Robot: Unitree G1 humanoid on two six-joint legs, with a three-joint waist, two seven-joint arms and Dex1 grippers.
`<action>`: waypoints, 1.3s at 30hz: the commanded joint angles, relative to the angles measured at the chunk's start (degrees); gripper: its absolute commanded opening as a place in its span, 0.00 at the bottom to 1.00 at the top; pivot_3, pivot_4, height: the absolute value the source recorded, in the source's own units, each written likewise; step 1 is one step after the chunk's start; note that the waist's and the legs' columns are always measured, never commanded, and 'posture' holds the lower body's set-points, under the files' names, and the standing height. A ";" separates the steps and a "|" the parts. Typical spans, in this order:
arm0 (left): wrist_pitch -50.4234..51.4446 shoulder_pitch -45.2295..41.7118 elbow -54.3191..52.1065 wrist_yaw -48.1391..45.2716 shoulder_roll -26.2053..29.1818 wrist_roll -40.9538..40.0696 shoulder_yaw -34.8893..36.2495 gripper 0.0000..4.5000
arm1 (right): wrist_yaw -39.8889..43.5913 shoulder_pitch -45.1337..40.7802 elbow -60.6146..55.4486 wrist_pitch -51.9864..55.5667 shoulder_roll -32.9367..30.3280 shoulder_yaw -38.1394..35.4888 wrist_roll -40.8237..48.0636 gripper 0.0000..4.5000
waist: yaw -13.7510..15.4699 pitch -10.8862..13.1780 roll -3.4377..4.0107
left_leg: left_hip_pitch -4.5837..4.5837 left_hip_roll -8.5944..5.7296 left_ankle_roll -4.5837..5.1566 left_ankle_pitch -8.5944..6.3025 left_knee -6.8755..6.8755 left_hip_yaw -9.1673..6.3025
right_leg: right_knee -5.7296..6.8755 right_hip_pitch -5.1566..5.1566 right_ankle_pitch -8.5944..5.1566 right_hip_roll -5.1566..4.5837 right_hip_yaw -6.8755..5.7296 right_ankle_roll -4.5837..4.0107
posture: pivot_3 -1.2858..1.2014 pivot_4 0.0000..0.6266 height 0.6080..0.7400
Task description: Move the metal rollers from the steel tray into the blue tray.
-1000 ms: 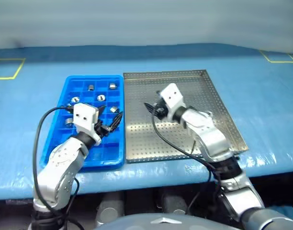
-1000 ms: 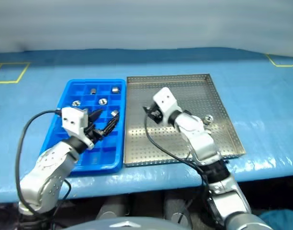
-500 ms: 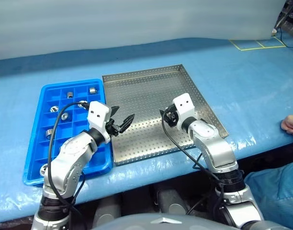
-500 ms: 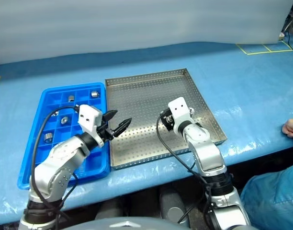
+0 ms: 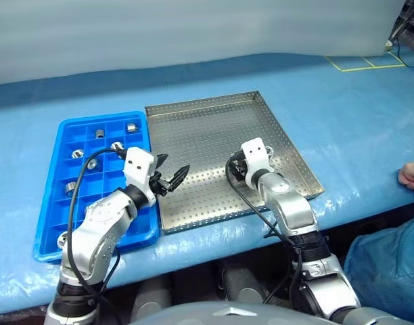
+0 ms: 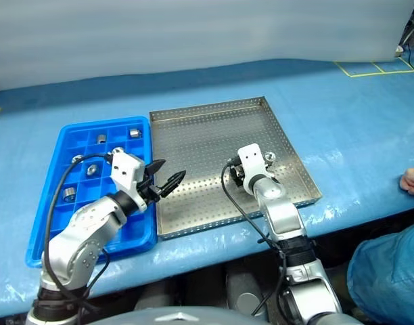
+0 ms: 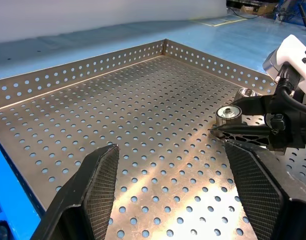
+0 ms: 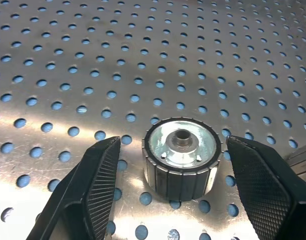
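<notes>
The right hand is low over the perforated floor of the steel tray, released, and one metal roller stands upright between its two fingers without touching either; this close view shows the ribbed side and the centre hole of that roller, which the head views do not resolve. In the left wrist view the same roller stands just beyond the right hand's black fingertips, and a second roller sits behind it near the tray's perforated rim. In the right eye view, this second roller shows as a small bright piece beside the white wrist of the right hand. The left hand hangs released with nothing between its fingers, over the tray's edge nearest the blue tray. The head views show several more rollers in the compartments of the blue tray, behind and to the side of the left hand. At the far right edge of the bench, a person's hand rests. Compared with half a second ago, the right hand has come lower to the tray floor and a little away from the right rim, while the left hand has almost not moved; the trays lie as before.
</notes>
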 commanded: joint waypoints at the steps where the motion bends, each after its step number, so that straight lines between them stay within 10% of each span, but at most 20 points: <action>1: 0.11 -0.10 -2.83 0.20 0.70 -0.22 0.59 0.81 | -0.41 -0.78 -1.23 -2.03 0.56 -1.03 -0.08 0.67 | 0.00 0.00 0.00 | 0.00 0.00 0.00 0.00 0.00 0.00 | 0.00 0.00 0.00 0.00 0.01 0.00 | 0.47 0.24 1.00; 5: 0.22 0.08 -2.95 0.35 1.07 -0.37 0.90 0.81 | -0.01 -0.84 -2.62 -2.14 1.00 -0.64 -0.09 0.39 | 0.03 0.00 0.00 | 0.01 0.01 0.00 0.00 0.00 0.02 | 0.01 -0.01 0.01 0.01 0.02 0.00 | 0.47 0.24 1.00; 22: 5.56 10.40 -11.20 5.28 9.10 2.73 15.93 0.81 | 15.02 -6.58 -14.22 -1.99 9.50 9.18 10.25 0.38 | 0.78 0.00 0.00 | 0.04 0.18 0.00 0.00 -0.12 0.01 | 0.06 -0.13 0.02 0.15 0.05 -0.09 | 0.52 0.24 1.00; 39: 7.15 21.39 -16.95 6.86 7.12 5.09 20.43 0.81 | 24.83 -21.21 18.65 -20.84 21.81 19.15 6.48 0.38 | 6.54 -0.05 -0.18 | 0.01 0.11 -0.04 0.02 -0.05 -0.10 | -0.03 -0.01 -0.13 -0.15 -0.29 -0.66 | 0.57 0.24 1.00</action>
